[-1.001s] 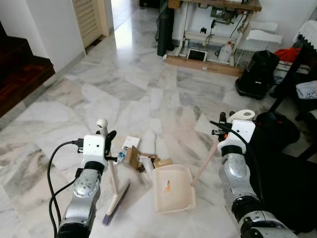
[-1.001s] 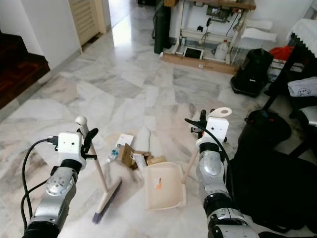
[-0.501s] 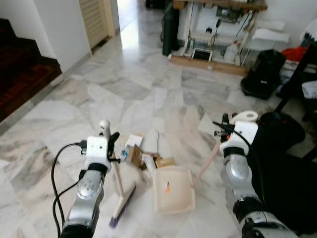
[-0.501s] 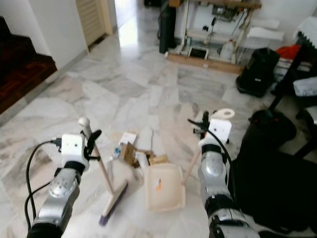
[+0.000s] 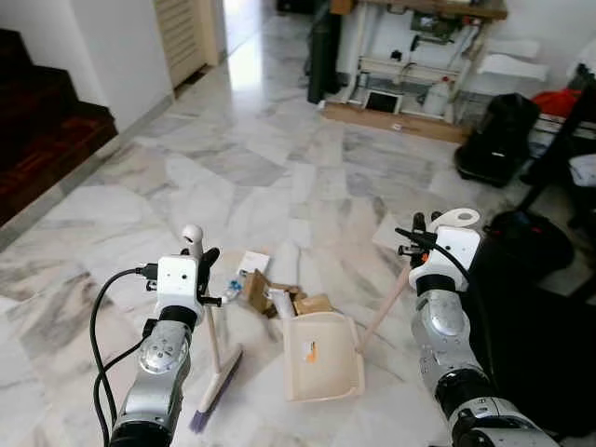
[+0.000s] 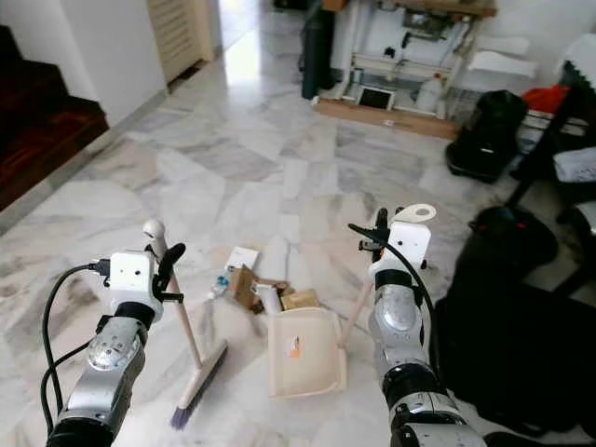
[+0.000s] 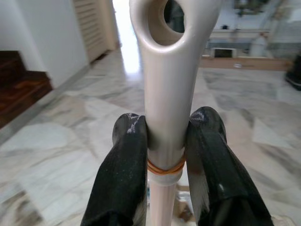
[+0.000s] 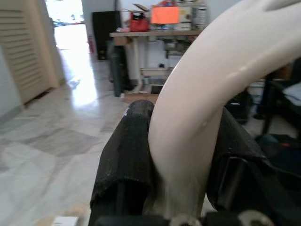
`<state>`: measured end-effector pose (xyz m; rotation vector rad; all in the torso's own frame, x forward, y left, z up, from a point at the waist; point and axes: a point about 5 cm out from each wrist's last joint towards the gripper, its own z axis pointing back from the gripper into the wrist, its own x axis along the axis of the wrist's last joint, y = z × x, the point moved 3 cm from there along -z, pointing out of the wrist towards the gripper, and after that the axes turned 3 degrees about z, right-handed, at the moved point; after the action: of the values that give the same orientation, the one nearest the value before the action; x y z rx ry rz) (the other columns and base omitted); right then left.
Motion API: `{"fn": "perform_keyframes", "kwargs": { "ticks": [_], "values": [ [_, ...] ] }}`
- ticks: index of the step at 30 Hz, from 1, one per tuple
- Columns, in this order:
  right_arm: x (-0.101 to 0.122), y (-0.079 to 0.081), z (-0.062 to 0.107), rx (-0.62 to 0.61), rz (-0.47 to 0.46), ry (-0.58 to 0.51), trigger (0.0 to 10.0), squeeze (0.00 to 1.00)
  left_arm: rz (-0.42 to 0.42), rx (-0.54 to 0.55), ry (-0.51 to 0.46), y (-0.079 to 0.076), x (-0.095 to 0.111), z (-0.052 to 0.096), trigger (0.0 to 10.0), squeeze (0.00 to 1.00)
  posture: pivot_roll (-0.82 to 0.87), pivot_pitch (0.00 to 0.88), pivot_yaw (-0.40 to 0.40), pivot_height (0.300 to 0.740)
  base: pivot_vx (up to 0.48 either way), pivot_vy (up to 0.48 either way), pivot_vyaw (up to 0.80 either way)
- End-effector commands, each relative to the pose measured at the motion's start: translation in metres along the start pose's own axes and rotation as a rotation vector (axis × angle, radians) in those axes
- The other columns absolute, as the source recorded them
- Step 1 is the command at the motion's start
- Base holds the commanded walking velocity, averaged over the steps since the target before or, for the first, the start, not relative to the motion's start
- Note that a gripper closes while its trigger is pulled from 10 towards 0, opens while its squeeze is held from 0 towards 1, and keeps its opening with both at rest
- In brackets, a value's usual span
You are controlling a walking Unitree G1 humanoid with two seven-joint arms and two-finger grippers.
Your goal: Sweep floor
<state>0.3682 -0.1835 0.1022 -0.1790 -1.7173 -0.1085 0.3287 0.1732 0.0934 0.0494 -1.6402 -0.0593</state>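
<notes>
Two claws engaged: left claw (image 7: pixel 165 141) clamped on broom handle (image 7: pixel 167 94) just below its hanging loop, both black pads pressed against cream plastic; right claw (image 8: pixel 181 155) closed tight on curved cream handle of dustpan (image 5: pixel 323 354)

Broom (image 5: pixel 212 363) standing tilted, bristles on marble floor (image 5: pixel 279 168) just left of dustpan. Litter pile (image 5: pixel 270 296) (cardboard scraps, white card, small bottle-like item, details too small to confirm) lying at dustpan mouth, just beyond pan's far edge

Judged step: holding broom and pan by litter, broom head not touching it. For a clean pass: keep pan lip flat on floor and steady, draw bristles toward mouth in short strokes from far side of pile, avoid lifting broom head over light scraps, avoid scattering card past pan edge

Materials: floor polished grey-veined marble, slick, so pan likely to slide if pushed; handles smooth glossy plastic, round section, rubber band around broom handle under pads; bristles purple-tipped, stiff-looking; pan shallow, rectangular, cream, small orange label inside
</notes>
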Motion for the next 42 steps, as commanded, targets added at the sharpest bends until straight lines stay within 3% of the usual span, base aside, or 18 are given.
{"fn": "perform_keyframes", "kwargs": {
  "ticks": [1, 24, 35, 42],
  "values": [
    [0.0118, -0.0031, -0.0067, -0.014, -0.004, -0.040, 10.0, 0.00, -0.003, -0.012, -0.052, -0.0017, 0.0128, -0.0036, 10.0, 0.00, 0.01, 0.037, -0.069, 0.740, 0.000, 0.000, -0.80],
    [0.0125, -0.0024, -0.0078, -0.011, -0.006, -0.040, 10.0, 0.00, -0.004, -0.020, -0.052, -0.0029, 0.0129, -0.0041, 10.0, 0.00, 0.01, 0.026, -0.068, 0.740, 0.000, 0.000, -0.79],
    [0.0120, -0.0009, -0.0080, -0.010, -0.009, -0.035, 10.0, 0.00, -0.007, -0.019, -0.046, -0.0033, 0.0120, -0.0040, 10.0, 0.00, 0.02, 0.021, -0.068, 0.740, 0.000, 0.000, -0.04],
    [0.0119, -0.0014, -0.0085, -0.010, -0.014, -0.032, 10.0, 0.00, -0.007, -0.021, -0.044, -0.0042, 0.0114, -0.0039, 10.0, 0.00, 0.02, 0.024, -0.070, 0.740, 0.000, 0.000, -0.80]
  ]
}}
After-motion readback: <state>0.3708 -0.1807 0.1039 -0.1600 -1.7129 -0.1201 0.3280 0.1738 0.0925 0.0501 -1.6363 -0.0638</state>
